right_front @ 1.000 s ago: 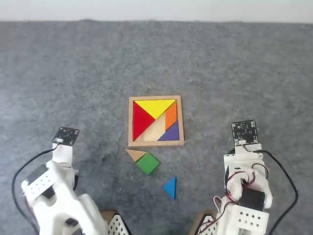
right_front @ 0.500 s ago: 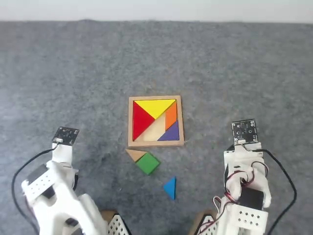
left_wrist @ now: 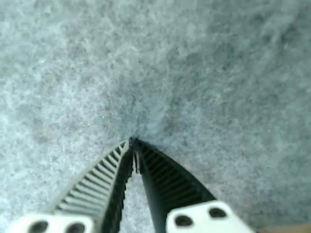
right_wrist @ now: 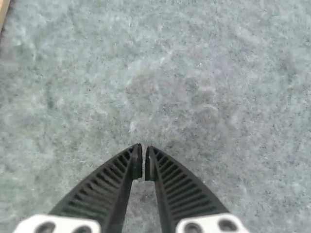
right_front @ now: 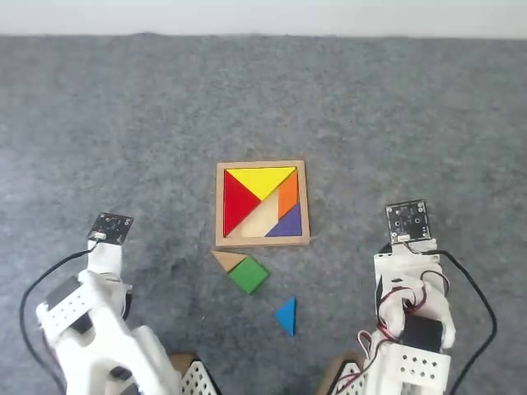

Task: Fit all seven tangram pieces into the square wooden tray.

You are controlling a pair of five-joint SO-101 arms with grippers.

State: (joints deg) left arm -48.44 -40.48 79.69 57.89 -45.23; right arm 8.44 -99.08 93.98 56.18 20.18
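Your square wooden tray sits mid-table on the grey mat, holding the yellow triangle, red triangle, orange piece and purple piece, with bare wood showing between them. At the tray's 6 o'clock lie the tan triangle touching the green square, and the blue triangle apart at 5 o'clock. Your left gripper and right gripper both hover over bare mat, fingertips pinched together, holding nothing.
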